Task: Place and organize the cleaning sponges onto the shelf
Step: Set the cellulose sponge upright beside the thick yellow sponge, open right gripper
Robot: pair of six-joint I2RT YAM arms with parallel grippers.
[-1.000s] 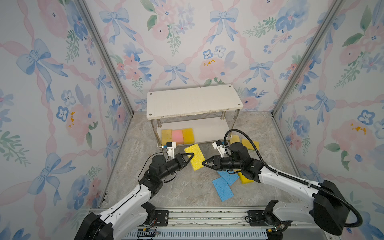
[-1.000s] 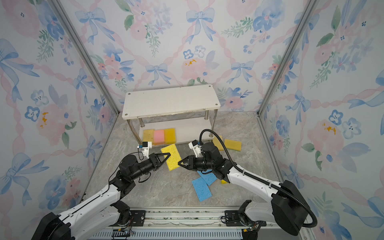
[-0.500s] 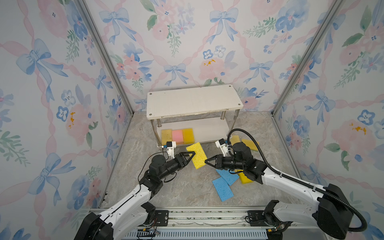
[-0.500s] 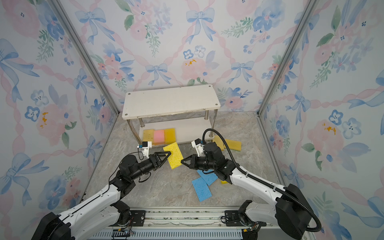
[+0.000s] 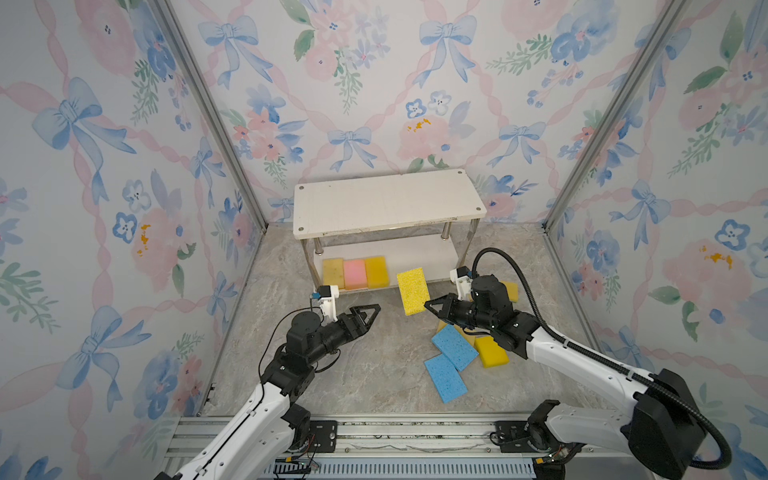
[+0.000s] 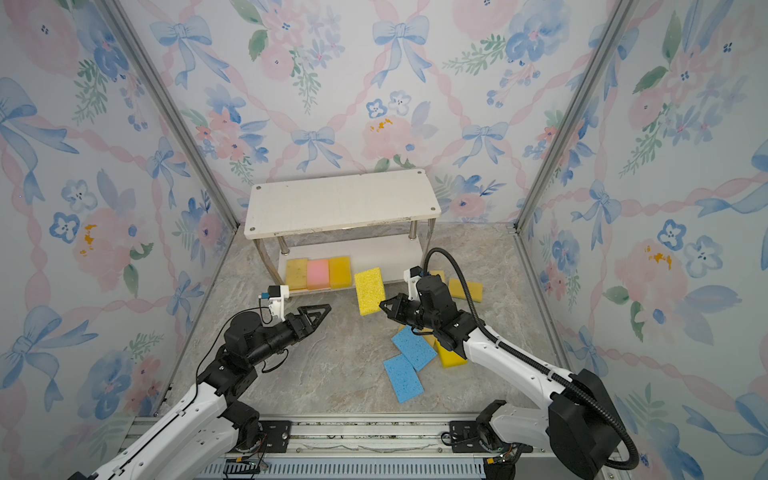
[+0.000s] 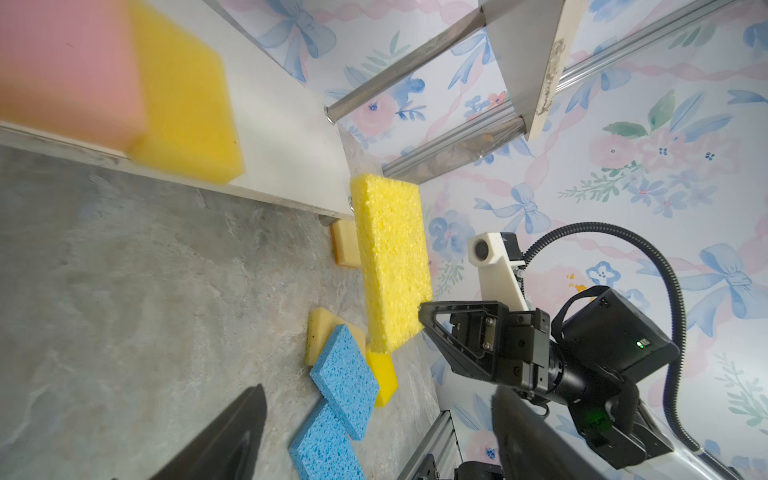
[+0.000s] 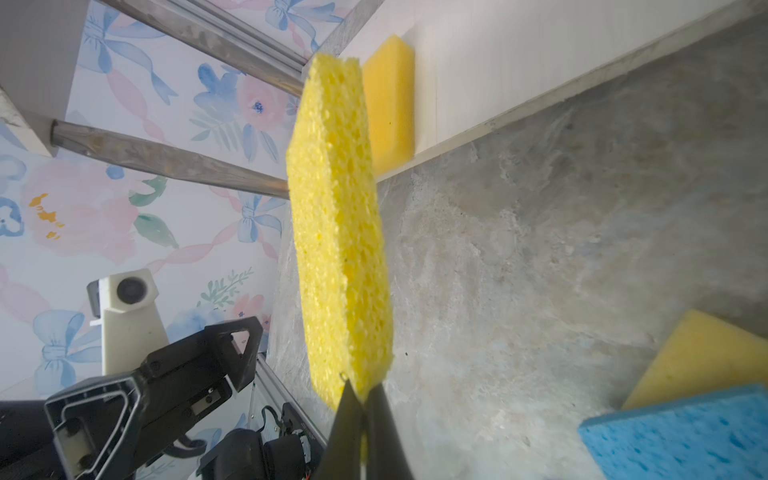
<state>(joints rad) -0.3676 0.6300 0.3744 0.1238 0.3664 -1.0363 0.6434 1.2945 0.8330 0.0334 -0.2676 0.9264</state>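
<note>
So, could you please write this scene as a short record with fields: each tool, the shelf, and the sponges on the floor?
left tool: open, holds nothing
right tool: shut on bright yellow sponge, lifted off the floor in front of the shelf
lower board: pale yellow sponge, pink sponge, deep yellow sponge, side by side
on floor: two blue sponges touching; orange-yellow sponge beside them; yellow sponge near the shelf's right legs
</note>
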